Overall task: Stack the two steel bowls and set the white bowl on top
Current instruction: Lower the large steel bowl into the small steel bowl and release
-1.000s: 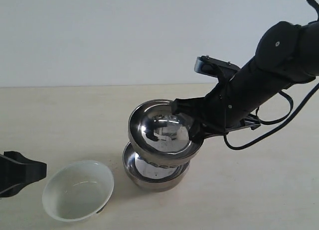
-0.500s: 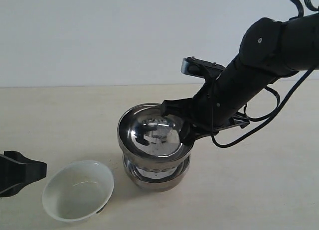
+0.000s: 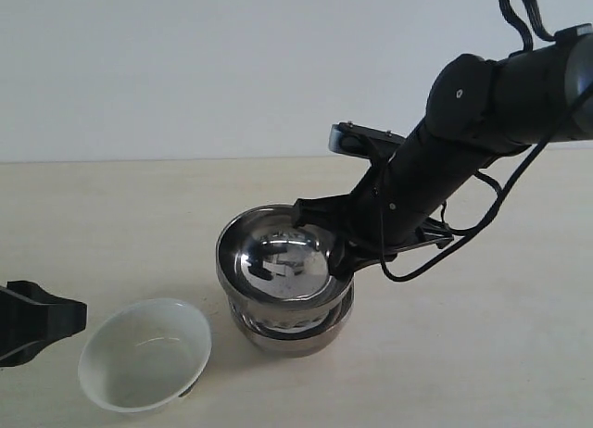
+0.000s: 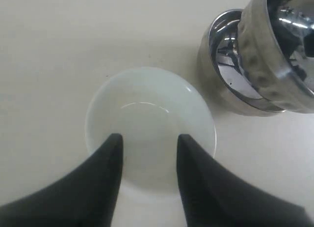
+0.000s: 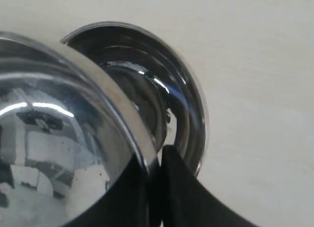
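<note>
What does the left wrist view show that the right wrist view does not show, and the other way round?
Only the left wrist view: the white bowl, upright on the table, with the open left gripper aimed at it, and the dimpled outside of the upper steel bowl. Only the right wrist view: the right gripper shut on that bowl's rim. Both: the upper steel bowl above the lower steel bowl, and the table.
</note>
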Robot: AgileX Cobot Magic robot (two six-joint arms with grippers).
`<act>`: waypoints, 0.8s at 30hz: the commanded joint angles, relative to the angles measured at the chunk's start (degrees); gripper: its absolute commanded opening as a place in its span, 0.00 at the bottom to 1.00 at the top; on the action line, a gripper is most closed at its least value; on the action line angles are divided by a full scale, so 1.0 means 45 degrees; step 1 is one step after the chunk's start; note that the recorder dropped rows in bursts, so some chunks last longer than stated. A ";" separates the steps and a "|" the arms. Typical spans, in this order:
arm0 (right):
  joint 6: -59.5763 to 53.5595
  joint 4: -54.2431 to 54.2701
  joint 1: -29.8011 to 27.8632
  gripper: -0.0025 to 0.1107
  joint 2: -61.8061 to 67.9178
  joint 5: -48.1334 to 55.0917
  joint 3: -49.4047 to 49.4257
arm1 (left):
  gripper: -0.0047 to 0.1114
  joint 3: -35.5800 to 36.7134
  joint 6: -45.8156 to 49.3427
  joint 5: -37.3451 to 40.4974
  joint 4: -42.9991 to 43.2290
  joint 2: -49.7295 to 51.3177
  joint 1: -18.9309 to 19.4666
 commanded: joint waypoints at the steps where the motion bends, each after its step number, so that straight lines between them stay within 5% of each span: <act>1: 0.0039 0.0038 0.0025 0.02 0.0134 -0.0062 -0.0206 | 0.34 0.0034 0.0132 -0.0097 -0.0094 -0.0047 0.0010; 18: 0.0654 -0.0626 0.0025 0.03 0.0161 -0.0225 -0.0206 | 0.34 0.0034 0.0132 -0.0123 -0.0094 -0.0047 0.0010; 24: 0.0570 -0.0626 0.0025 0.32 0.0161 -0.0221 -0.0206 | 0.34 0.0034 0.0132 -0.0123 -0.0094 -0.0047 0.0010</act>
